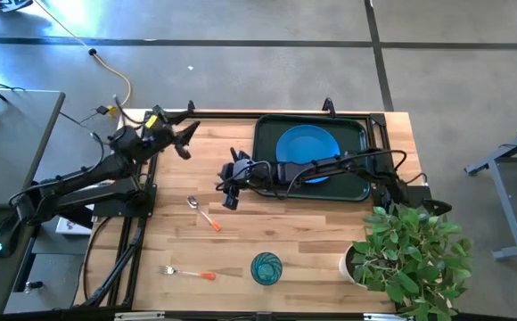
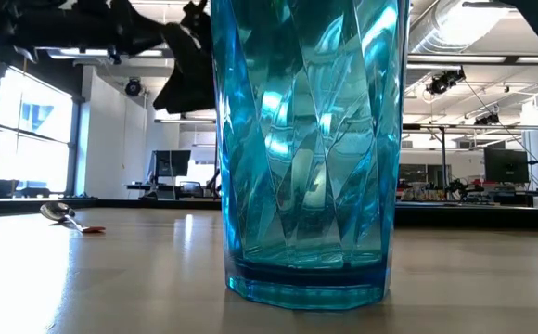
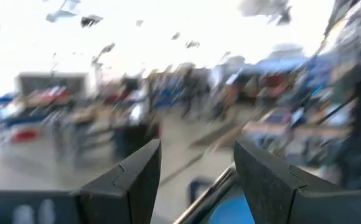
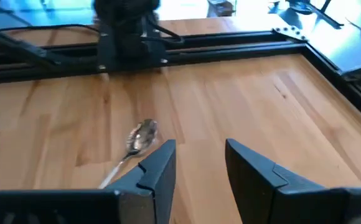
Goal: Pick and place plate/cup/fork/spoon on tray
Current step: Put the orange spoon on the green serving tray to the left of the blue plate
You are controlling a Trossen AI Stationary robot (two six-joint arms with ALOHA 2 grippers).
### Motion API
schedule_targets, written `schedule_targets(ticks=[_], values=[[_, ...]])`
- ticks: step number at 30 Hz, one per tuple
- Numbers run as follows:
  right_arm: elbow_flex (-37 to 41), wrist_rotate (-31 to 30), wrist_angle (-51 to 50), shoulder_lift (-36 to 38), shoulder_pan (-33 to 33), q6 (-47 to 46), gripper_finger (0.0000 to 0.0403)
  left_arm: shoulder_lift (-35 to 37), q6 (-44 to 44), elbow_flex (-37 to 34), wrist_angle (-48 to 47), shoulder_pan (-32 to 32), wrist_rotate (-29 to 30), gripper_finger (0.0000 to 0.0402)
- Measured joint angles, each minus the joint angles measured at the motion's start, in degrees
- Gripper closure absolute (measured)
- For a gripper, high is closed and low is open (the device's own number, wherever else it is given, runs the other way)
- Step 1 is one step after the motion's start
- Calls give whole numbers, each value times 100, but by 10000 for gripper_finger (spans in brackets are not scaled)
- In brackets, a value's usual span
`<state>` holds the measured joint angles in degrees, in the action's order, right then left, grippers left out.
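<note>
Already on the tray (image 1: 263, 152): the plate (image 1: 307, 153), lying flat in the middle part, under the right arm that reaches across it. Still on the bare wooden table (image 1: 312, 241): the spoon (image 1: 203, 212), the fork (image 1: 187, 272) and the cup (image 1: 266, 267).

Right gripper (image 1: 229, 189) just off the tray's left edge, above the wood, jaws open and empty; in the right wrist view two dark fingers (image 4: 159, 165) apart, with the spoon's bowl (image 4: 141, 135) lying on the table just beyond them, not touched. Spoon near this gripper, toward the front-left of it, bowl pointing to the back, orange handle to the front.

Left gripper (image 1: 185, 136) raised at the back-left part of the table, well apart from all the tableware; jaws open, nothing between them. Left wrist view very blurred, so only the two spread fingers (image 3: 131, 180) clear; perhaps a bit of blue below them, hard to tell what.

Fork near the front edge, tines to the left, orange handle to the right. Cup upright just beside the fork's handle end, filling the low view (image 2: 306, 148). White plant pot (image 1: 358, 266) with green leaves at the front-right corner, near the cup.
</note>
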<state>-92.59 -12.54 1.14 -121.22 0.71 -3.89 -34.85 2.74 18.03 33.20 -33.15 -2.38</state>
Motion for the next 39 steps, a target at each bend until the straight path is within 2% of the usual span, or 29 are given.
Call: schedule_targets(ticks=[2, 4, 11, 14, 16, 20, 25, 28, 32, 39], values=[[1, -40, 553, -170, 0, 39, 281, 1, -123, -165, 529, 0, -433, 209], [1, -30, 967, -340, 0, 209, 283, 66, -201, -227, 669, 2, -669, 209], [4, -49, 1411, -510, 11, 1028, 284, 411, -329, -224, 397, -51, -462, 209], [4, -60, 1359, -512, -65, 321, 284, 690, -429, -224, 270, -129, -340, 209], [-1, 150, 1358, -555, -161, -205, 284, 884, -410, -224, 82, -191, -194, 209], [-87, 302, 1099, -787, -247, -612, 284, 1137, -223, -224, -242, -305, 209, 209], [-911, 383, 465, -1425, -103, -634, 284, 1165, -216, -224, -255, -367, 352, 209], [-1651, 141, -257, -1826, -23, -561, 284, 1167, -180, -224, -257, -365, 353, 209], [-2505, -132, -734, -2182, 32, -488, 284, 1167, 64, -224, -304, -365, 377, 209], [-3127, 770, -901, -2311, 42, -662, 284, 1167, 201, -222, -34, -365, 657, 209]])
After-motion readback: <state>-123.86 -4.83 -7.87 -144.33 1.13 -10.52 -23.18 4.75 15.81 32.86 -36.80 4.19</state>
